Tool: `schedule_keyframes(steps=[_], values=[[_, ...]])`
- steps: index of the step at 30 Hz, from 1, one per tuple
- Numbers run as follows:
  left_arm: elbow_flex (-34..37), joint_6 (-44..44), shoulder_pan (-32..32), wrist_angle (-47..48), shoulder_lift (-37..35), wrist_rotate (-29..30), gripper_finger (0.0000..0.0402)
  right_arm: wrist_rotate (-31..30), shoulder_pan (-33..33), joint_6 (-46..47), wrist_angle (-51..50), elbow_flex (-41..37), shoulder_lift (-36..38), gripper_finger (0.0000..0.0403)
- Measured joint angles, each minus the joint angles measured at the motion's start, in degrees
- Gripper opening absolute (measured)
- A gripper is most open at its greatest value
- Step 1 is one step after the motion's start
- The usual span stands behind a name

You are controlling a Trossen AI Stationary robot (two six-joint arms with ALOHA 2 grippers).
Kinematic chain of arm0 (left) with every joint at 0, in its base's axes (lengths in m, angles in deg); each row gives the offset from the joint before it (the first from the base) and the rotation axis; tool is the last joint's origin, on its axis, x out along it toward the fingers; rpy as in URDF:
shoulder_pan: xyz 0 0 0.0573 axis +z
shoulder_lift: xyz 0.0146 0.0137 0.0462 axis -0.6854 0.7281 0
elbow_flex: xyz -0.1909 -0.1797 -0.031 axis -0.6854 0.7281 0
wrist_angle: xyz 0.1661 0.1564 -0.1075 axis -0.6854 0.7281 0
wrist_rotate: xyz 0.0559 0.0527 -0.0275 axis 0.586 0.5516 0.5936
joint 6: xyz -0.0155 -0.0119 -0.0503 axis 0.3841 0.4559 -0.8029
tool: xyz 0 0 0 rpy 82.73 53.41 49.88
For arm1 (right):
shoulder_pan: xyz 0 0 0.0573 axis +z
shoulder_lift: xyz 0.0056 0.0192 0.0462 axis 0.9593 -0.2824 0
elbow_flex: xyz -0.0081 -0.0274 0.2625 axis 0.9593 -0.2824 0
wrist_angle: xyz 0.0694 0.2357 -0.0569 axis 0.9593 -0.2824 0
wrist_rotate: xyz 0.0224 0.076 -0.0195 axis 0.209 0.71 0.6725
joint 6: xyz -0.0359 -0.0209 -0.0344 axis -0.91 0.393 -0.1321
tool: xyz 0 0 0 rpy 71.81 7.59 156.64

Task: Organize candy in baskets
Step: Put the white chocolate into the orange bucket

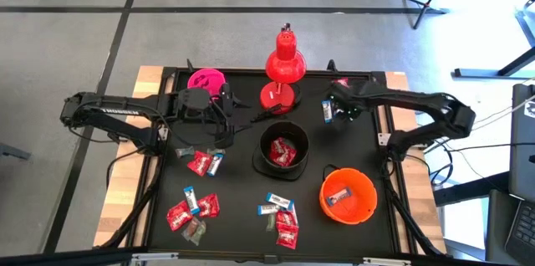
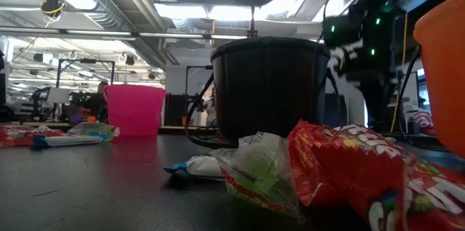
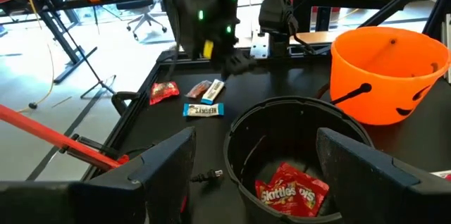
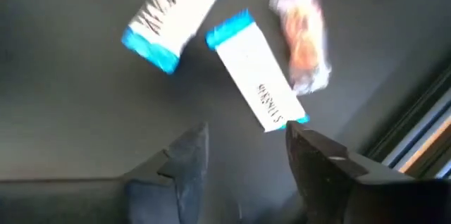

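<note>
The right gripper (image 4: 243,157) hovers with fingers parted over a white-and-blue candy bar (image 4: 257,88) by the red lamp base (image 1: 277,97). The bar lies just ahead of the fingertips, its long axis slanting across the gap. The left gripper (image 3: 257,164), nearer the black bucket (image 3: 282,122), waits open.

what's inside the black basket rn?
The black basket holds red-wrapped candy, seen in the high and left wrist views. Anything beneath those wrappers or close against the near wall is hidden.

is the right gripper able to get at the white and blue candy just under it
Probably yes. The right gripper hangs directly over the white-and-blue candy with its fingers apart, and bare black mat lies around the wrapper. Another white-and-blue piece and a clear-wrapped orange one lie close beside it.
</note>
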Motion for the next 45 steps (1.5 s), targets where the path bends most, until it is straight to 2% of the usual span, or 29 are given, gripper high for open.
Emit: schedule_keyframes(steps=[5,15,18,29,32,40,45], values=[[0.0,0.02,0.0,0.02,0.02,0.0,0.0284,0.47,-2.52,0.95,4.91,-2.23,-4.14,0.0197],[0.0,-0.03,0.0,0.28,0.04,0.0,0.0284,0.91,-10.42,-2.9,10.26,-4.47,-5.73,0.0197],[0.0,-0.03,0.0,0.26,0.04,0.0,0.0284,2.72,-11.99,-3.36,11.13,-5.32,-5.74,0.0197],[0.0,-0.23,0.01,0.48,0.04,0.02,0.0284,5.36,-12.83,-4.67,13.23,-8.0,-5.44,0.0193],[0.0,-0.87,0.0,0.61,0.04,0.02,0.0284,5.45,-12.83,-4.86,13.23,-7.97,-5.46,0.0167],[0.0,-1.47,0.01,1.13,0.04,0.02,0.0284,5.49,-12.76,-6.03,12.27,-7.91,-5.33,0.0051],[0.0,-1.47,0.02,1.14,0.04,0.02,0.0284,5.4,-12.76,-5.97,7.9,-5.72,-4.24,0.0036]])
